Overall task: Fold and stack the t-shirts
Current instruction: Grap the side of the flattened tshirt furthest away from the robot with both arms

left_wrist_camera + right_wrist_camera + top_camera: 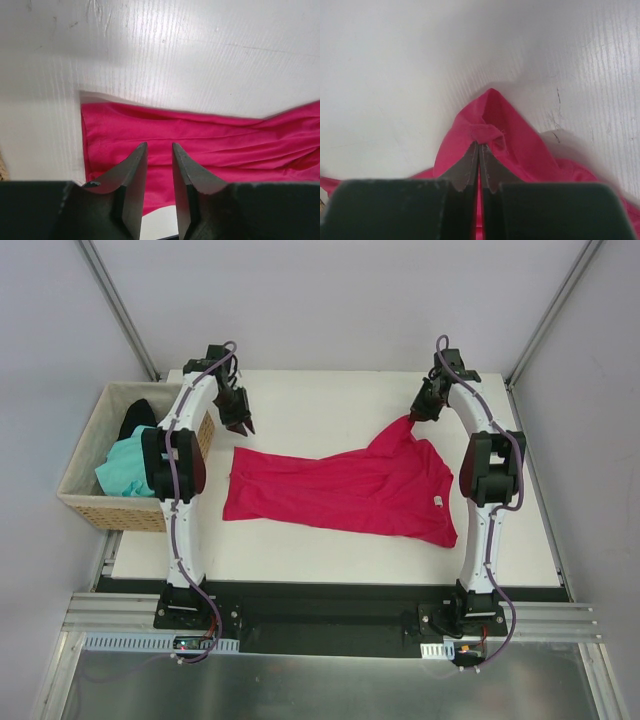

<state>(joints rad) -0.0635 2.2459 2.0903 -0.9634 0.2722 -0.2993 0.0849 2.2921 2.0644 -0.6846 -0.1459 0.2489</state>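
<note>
A crimson t-shirt [340, 490] lies spread and wrinkled across the middle of the white table. Its far right corner is lifted into a peak [492, 107], and my right gripper [411, 418] [479, 144] is shut on that bunched cloth. My left gripper [243, 424] [159, 146] hovers over the far left corner of the crimson t-shirt [210, 137]. Its jaws stand a little apart with nothing between them. A mint-green t-shirt [125, 472] and a black t-shirt [138, 418] lie crumpled in the basket at the left.
A tan wicker basket [80, 502] stands on the table's left edge, beside the left arm. Bare white table [330, 405] lies beyond the shirt and along the near edge. Metal frame posts rise at the back corners.
</note>
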